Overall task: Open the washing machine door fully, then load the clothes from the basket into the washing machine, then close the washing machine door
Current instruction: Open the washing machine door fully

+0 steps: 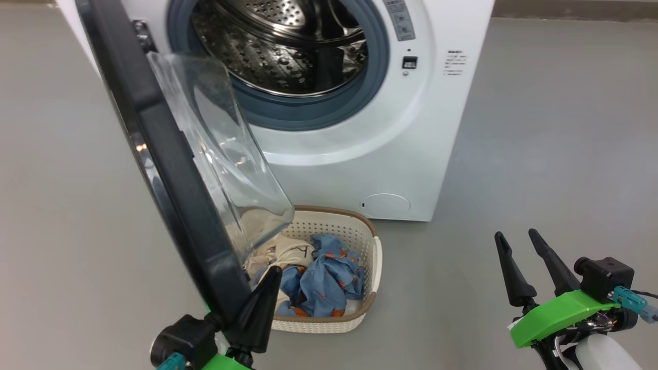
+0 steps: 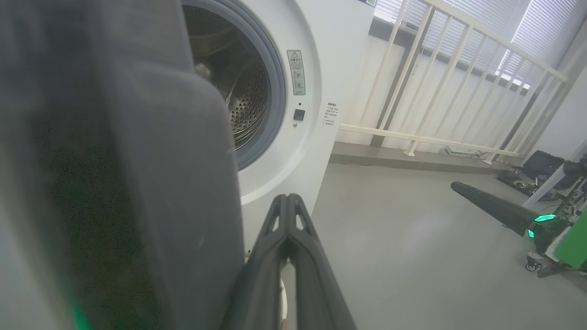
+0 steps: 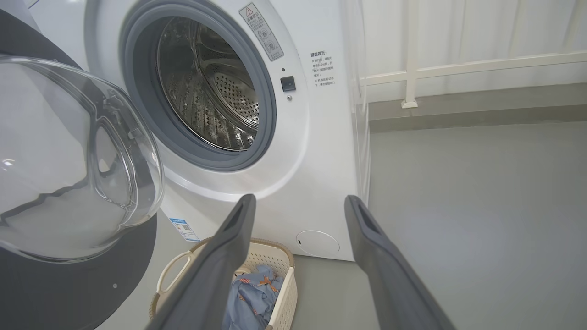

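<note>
The white washing machine (image 1: 360, 154) (image 2: 293, 151) (image 3: 312, 151) stands with its steel drum (image 1: 288, 46) exposed. The washing machine door (image 1: 169, 169) (image 2: 114, 183) (image 3: 69, 160) is swung out toward me, its black rim edge-on and its glass bowl facing the drum. Below the glass sits the cream basket (image 1: 360, 231) (image 3: 279, 256) holding the blue and cream clothes (image 1: 329, 277) (image 3: 254, 293). My left gripper (image 1: 272, 272) (image 2: 288, 199) is shut and empty, lying against the inner side of the door's lower rim, over the basket. At the lower right my right gripper (image 1: 515, 235) (image 3: 299, 199) hangs open above the floor, pointing at the machine.
Grey floor (image 1: 540, 154) spreads to the right of the machine and basket. A raised ledge with a white railing (image 2: 440, 91) runs behind the machine. Dark equipment (image 2: 536, 169) lies on the floor at the far right of the left wrist view.
</note>
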